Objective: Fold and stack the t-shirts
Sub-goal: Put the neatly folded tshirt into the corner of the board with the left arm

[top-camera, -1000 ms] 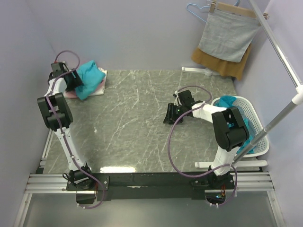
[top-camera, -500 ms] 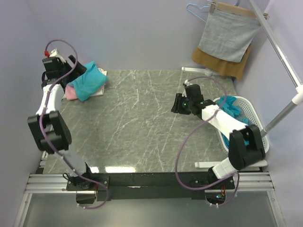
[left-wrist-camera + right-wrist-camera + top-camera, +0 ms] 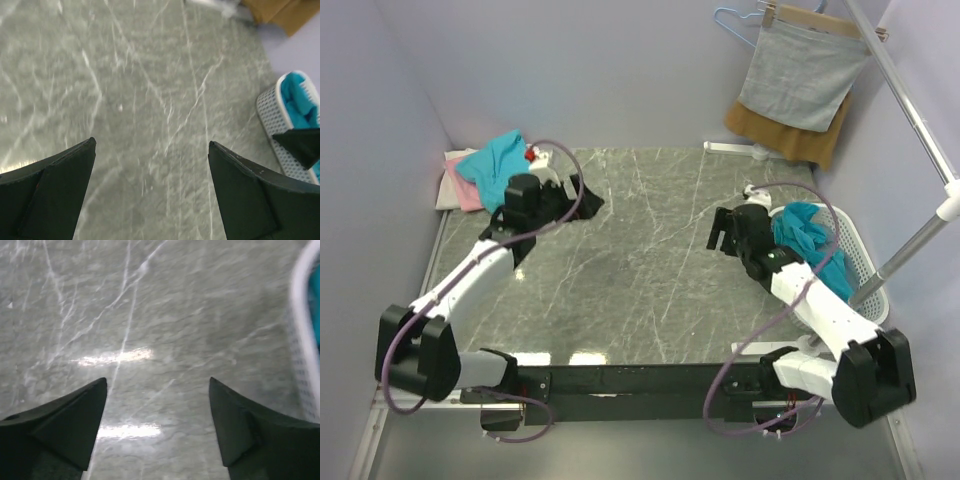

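A folded teal t-shirt (image 3: 496, 163) lies on a pink and a white one (image 3: 458, 182) in a stack at the table's far left corner. More teal t-shirts (image 3: 807, 243) fill the white basket (image 3: 866, 268) at the right; they show in the left wrist view (image 3: 298, 99) too. My left gripper (image 3: 582, 197) is open and empty, just right of the stack, over bare marble. My right gripper (image 3: 720, 228) is open and empty, just left of the basket. Both wrist views show spread black fingers (image 3: 55, 185) (image 3: 65, 427) over bare table.
A grey towel (image 3: 803, 72) and a brown cloth (image 3: 785, 137) hang on a hanger at the back right. A metal pole (image 3: 910, 255) slants along the right side. The basket rim (image 3: 304, 330) shows at the right wrist view's edge. Purple walls close in on the table.
My left gripper has left the stack and swung right and toward the table's middle. My right arm has turned toward the basket, its gripper moving right and back.
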